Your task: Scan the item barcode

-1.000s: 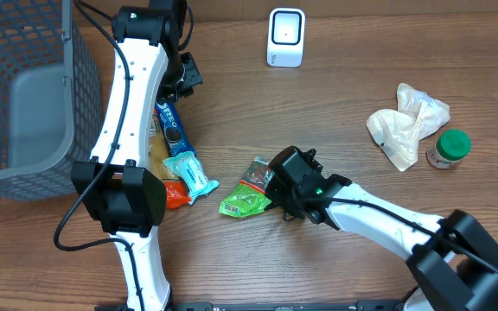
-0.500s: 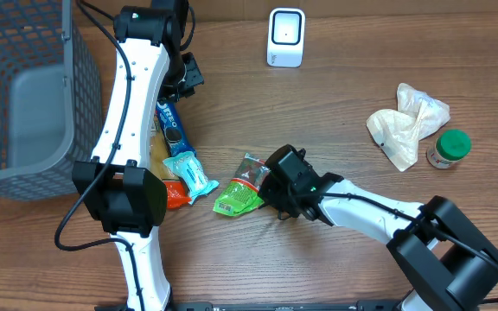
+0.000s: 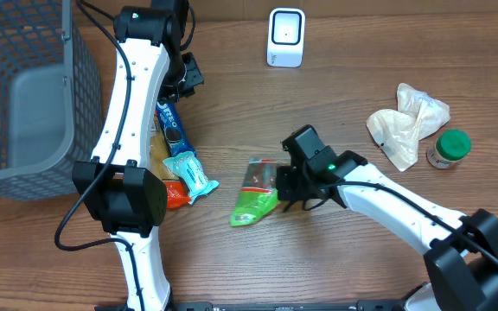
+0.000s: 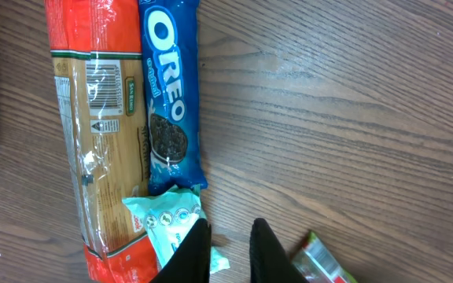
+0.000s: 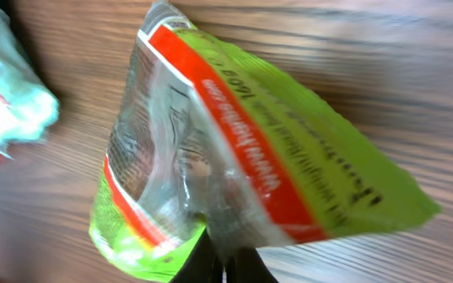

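The item is a green and red clear-windowed packet [image 3: 255,194], [image 5: 242,149], hanging a little off the table at the middle. My right gripper [image 3: 284,184], [image 5: 225,255] is shut on its right edge, pinching the film between both fingers. The white barcode scanner [image 3: 285,37] stands at the back, well beyond the packet. No barcode shows on the packet's visible side. My left gripper [image 3: 187,76], [image 4: 230,226] hovers at the back left above the other groceries, its fingers nearly together with nothing between them.
A grey wire basket [image 3: 15,95] fills the left edge. Beside the left arm lie a blue Oreo pack [image 4: 171,94], a pasta bag [image 4: 93,134] and a teal pouch [image 3: 188,175]. A crumpled white bag [image 3: 409,121] and a green-lidded jar [image 3: 448,149] sit at the right.
My right gripper closed on the packet, then carried it to the right and raised it, and the packet turned. The left arm has not moved.
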Available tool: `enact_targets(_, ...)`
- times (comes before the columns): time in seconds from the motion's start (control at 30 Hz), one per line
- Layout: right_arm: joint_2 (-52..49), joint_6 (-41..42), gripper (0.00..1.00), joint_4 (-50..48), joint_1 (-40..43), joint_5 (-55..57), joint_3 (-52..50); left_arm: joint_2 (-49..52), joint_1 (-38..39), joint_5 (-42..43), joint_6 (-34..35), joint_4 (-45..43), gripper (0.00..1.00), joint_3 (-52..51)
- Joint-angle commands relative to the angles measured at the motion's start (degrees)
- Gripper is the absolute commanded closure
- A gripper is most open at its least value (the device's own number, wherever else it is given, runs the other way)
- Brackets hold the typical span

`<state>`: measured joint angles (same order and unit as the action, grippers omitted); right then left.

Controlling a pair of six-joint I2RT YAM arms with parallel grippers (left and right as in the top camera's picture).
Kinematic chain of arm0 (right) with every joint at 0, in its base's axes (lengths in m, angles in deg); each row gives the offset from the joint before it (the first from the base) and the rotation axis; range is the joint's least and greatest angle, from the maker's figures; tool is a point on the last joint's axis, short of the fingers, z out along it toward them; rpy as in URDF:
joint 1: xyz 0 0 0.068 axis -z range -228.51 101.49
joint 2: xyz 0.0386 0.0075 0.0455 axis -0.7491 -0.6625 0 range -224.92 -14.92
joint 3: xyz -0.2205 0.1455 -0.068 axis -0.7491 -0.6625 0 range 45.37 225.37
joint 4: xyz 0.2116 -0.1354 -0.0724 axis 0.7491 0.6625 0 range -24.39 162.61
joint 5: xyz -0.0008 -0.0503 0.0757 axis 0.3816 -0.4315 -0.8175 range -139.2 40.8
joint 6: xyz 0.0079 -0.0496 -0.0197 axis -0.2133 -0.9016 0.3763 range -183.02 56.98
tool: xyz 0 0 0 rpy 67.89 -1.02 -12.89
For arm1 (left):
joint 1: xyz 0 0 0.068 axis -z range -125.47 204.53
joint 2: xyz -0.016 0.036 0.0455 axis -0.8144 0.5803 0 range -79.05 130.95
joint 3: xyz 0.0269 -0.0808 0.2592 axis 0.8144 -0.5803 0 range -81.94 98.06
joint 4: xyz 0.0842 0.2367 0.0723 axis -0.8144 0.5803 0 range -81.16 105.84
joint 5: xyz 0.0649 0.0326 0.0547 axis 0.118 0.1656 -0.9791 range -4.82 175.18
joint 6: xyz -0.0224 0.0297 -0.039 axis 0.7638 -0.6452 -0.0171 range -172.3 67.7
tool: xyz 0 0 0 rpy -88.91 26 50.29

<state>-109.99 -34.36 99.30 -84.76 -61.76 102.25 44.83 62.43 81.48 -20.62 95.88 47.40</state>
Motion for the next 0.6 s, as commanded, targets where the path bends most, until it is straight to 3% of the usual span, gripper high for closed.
enact_targets(0.0,1.20,-14.64,0.96,2.47,1.40,7.69,0.83,0.52,0.44,-0.31,1.16,-0.04,0.88,-0.35)
enact_targets(0.13,1.07,-19.26,0.96,1.60,2.05,16.76,-1.88,0.52,0.48,-0.31,1.16,-0.13,0.89,-0.35)
enact_targets(0.27,1.03,-21.22,0.96,-0.92,3.23,18.29,-3.26,0.52,0.48,-0.31,1.16,-0.13,0.89,-0.35)
enact_targets(0.3,1.03,-21.22,0.91,-1.22,3.67,17.99,-3.23,0.52,0.48,-0.33,1.16,-0.13,0.89,-0.35)
enact_targets(0.37,1.05,-19.23,0.66,-1.55,4.94,16.65,-2.95,0.52,0.48,-0.33,1.16,-0.26,0.89,-0.35)
enact_targets(0.47,1.09,-16.35,0.48,0.31,7.98,10.14,-1.33,0.52,0.48,-0.33,1.14,-0.28,0.89,-0.35)
enact_targets(0.57,1.09,-16.46,0.37,4.02,12.20,0.04,0.85,0.52,0.48,-0.35,1.14,-0.33,0.89,-0.35)
